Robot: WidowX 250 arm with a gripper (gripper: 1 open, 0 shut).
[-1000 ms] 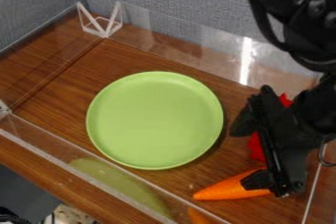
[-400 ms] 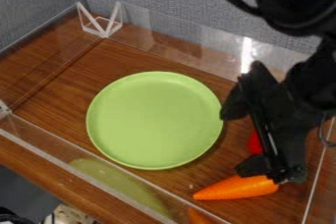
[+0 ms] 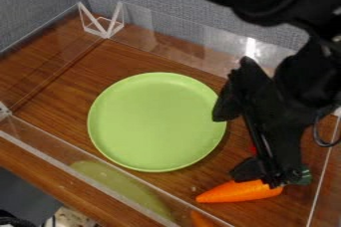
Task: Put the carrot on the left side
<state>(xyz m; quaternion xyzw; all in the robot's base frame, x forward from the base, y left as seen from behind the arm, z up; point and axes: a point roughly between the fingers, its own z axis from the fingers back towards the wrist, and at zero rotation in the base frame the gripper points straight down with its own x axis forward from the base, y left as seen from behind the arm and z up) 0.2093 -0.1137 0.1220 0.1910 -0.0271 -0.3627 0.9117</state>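
At the far left, a white wire-like bracket is seen by the clear panel, its position unchanged. Next, a smooth, round green plate is set on the wood-grained tabletop. Right of the plate, near the front edge, the tapered orange carrot is lying, its dark green stem tip now exposed. The matte black tool has been shifted leftward over the carrot, jaws spread; no grip is shown, so leftward carrying must presumably wait until it is grasped.
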